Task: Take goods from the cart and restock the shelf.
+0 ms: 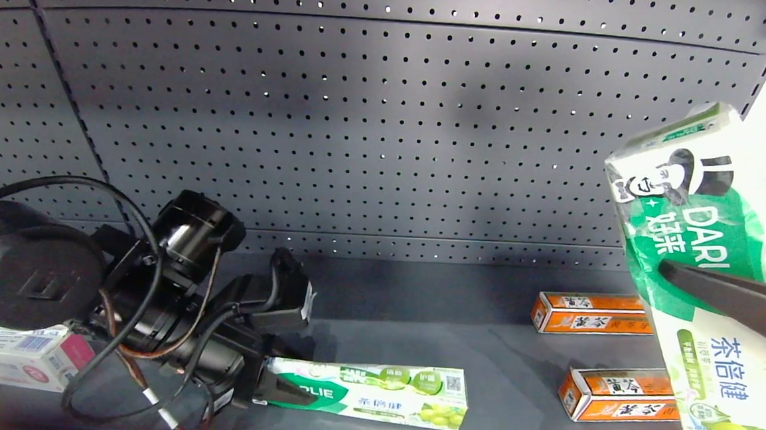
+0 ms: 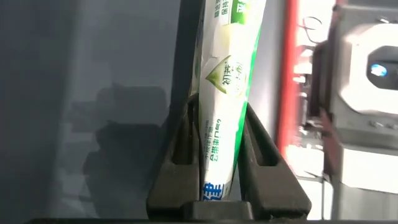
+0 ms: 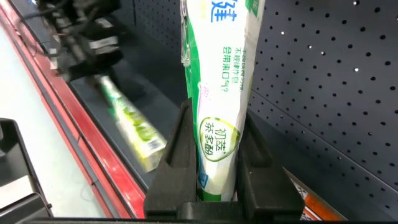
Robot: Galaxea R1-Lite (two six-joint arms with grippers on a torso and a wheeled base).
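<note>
A green-and-white toothpaste box (image 1: 372, 392) lies flat on the dark shelf (image 1: 415, 337), near its front edge. My left gripper (image 1: 289, 389) is shut on the box's left end, and its fingers (image 2: 186, 134) press both sides of the carton (image 2: 227, 81). To the right, above the shelf, my right gripper (image 1: 669, 269) is shut on a second green toothpaste box (image 1: 699, 261), held upright and tilted in the air. That box (image 3: 217, 74) stands between the right fingers (image 3: 180, 134), and the lying box (image 3: 130, 121) appears farther off.
Two orange boxes (image 1: 593, 313) (image 1: 625, 395) lie at the shelf's right side, under the held box. A white and pink box (image 1: 9, 352) sits at the far left under the left arm. A perforated back panel (image 1: 387, 142) closes the rear; a red strip (image 3: 81, 130) edges the front.
</note>
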